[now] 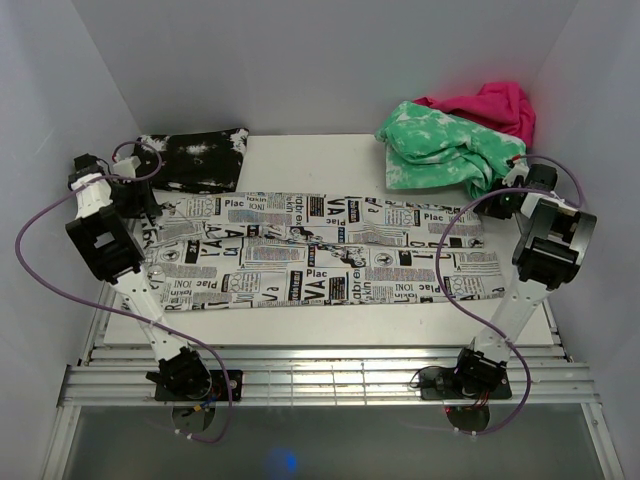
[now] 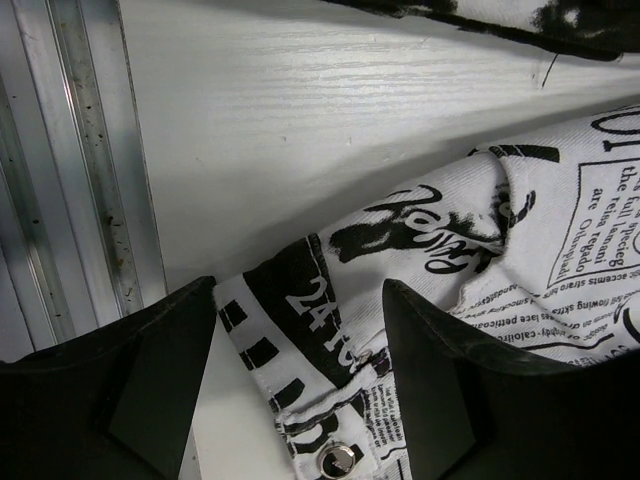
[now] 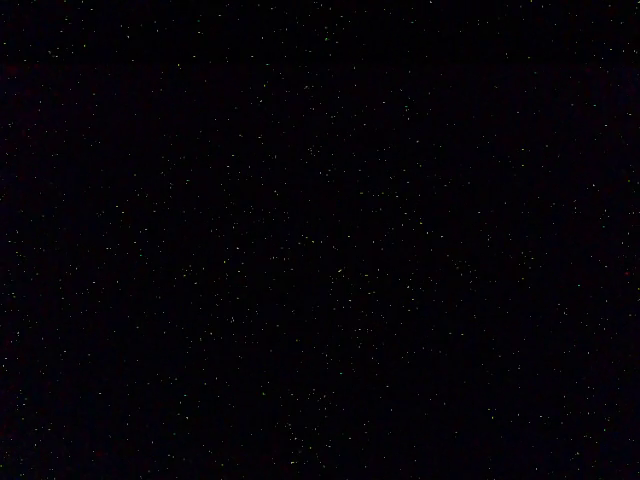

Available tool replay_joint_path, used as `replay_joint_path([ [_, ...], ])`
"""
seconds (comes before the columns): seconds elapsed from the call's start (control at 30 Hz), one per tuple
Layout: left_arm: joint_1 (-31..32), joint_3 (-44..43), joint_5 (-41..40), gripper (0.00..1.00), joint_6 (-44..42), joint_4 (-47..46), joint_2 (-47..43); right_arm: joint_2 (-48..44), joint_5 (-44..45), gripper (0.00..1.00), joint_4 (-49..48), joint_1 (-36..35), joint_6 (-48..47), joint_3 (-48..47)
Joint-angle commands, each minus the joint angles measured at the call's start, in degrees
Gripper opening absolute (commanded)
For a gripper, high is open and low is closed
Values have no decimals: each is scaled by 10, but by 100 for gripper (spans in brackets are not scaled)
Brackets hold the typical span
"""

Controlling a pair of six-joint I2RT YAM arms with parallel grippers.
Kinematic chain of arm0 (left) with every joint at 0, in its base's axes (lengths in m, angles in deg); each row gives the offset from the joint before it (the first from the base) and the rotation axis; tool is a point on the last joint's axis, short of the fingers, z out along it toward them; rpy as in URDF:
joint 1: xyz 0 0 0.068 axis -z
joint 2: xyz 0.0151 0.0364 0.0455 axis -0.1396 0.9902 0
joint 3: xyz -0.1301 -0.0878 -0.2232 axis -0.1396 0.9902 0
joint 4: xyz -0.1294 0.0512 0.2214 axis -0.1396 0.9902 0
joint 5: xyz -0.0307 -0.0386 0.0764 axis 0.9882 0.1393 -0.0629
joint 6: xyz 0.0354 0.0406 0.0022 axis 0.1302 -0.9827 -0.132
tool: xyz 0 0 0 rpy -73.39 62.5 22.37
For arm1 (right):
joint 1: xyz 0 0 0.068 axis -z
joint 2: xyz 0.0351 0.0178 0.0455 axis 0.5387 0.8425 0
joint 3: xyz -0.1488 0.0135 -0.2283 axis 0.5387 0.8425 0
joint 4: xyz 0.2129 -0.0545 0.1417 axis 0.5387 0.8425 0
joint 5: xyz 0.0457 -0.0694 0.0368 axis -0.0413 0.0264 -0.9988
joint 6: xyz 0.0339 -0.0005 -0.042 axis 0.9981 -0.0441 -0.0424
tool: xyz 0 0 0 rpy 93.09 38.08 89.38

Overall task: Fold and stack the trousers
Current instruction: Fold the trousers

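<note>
The long white cloth trousers printed all over with black newspaper text (image 1: pixel 320 255) lie flat and at full length across the white bench (image 1: pixel 300 160), waist to the left and leg ends to the right. I judge the folding to be at its opening step: taking hold of both ends for the first fold. The left tool (image 2: pixel 298 292) is released, and its two dark fingers (image 2: pixel 150 390) straddle the waistband corner close to the bench without pinching it. The right tool (image 1: pixel 505 198) sits at the leg-end side, near the green-and-white mottled garment (image 1: pixel 445 150). It is clenched, but its own camera shows only black, and from above I cannot tell whether any cloth is caught in it. The next move, as I judge it, calls for the left tool to close on the waistband with both layers caught, then for both ends to be lifted together and carried over evenly. The stacking place is probably the folded black white-speckled garment (image 1: pixel 195 160) at the back left.
</note>
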Motion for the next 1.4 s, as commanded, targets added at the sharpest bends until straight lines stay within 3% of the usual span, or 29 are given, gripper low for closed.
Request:
replay_joint_path([
  [0.0,-13,-17,27,78,16,-2,-2,-38,-61,8,-25,14,40,27],
  [0.27,-21,-34,84,78,23,-18,0,-129,-153,8,-115,40,101,102],
  [0.5,-27,-93,91,77,52,-27,34,-161,-127,8,-118,51,77,118],
  [0.67,-27,-84,62,74,83,-95,37,-169,-128,8,-120,54,71,128],
  [0.83,-26,-99,71,72,55,-79,57,-170,-134,8,-118,56,49,129],
  [1.07,-26,-55,85,68,11,-44,44,-169,-139,8,-105,56,41,114],
  [1.37,-26,3,82,64,25,-39,5,-181,-149,8,-75,56,7,110],
])
